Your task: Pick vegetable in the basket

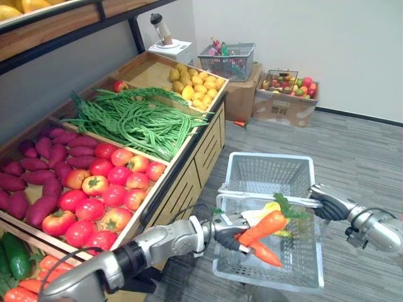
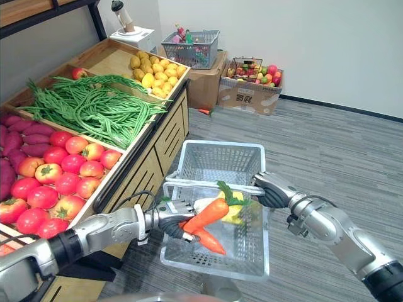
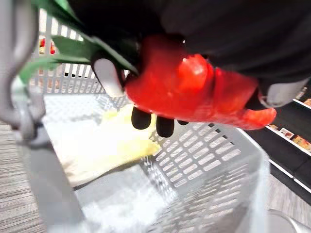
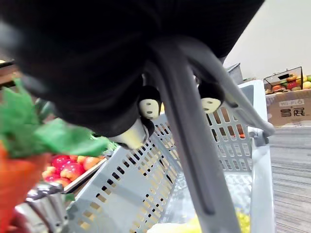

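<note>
Above the grey basket [image 1: 271,173], gripping two carrots [image 1: 264,228] mid-body in curled fingers of the left hand [image 1: 228,229]; likely stiff, light, slick; clamping the handle [image 1: 252,195] in the right hand [image 1: 327,202].

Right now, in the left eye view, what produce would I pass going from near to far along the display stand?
In order: red tomatoes → long green beans → yellow produce.
</note>
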